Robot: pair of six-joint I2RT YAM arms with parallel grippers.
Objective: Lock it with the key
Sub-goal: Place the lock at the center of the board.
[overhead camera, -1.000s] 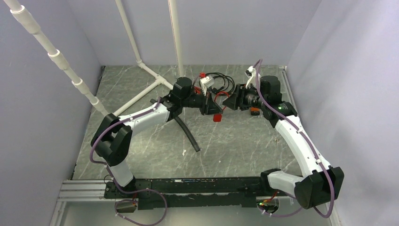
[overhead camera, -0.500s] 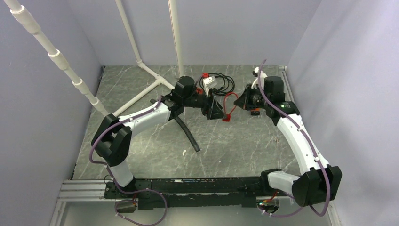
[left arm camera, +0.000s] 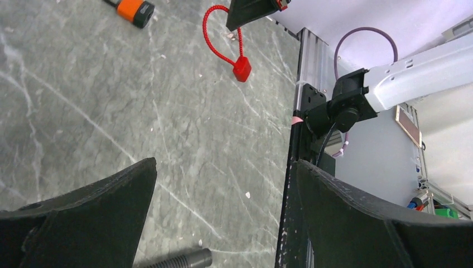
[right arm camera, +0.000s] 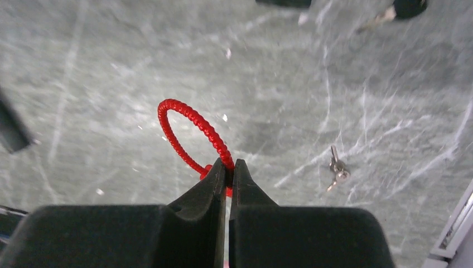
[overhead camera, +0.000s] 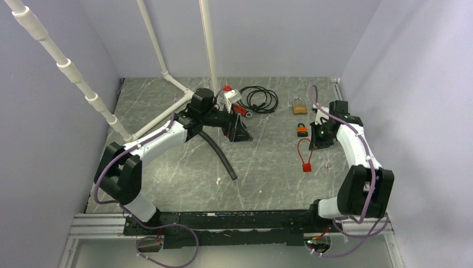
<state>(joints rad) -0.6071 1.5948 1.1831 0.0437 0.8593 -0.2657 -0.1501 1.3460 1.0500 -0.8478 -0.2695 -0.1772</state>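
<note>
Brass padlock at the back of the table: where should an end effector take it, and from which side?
I'd take the brass padlock by its body, pinching across the two side edges and coming straight down. It lies flat on the table with its shackle toward the far wall, so only the top is open, and the bare surface on either side leaves room.

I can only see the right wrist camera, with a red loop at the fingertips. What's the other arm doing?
Observer: The left gripper hangs open above the table, holding nothing.
Kid: Where does my red loop go?
Observer: It's a red cable lock. Its red block looks to rest on the table, on the near side of the right gripper.
Kid: Any other locks?
Observer: A brass padlock lies farther back, beyond an orange padlock.
</note>
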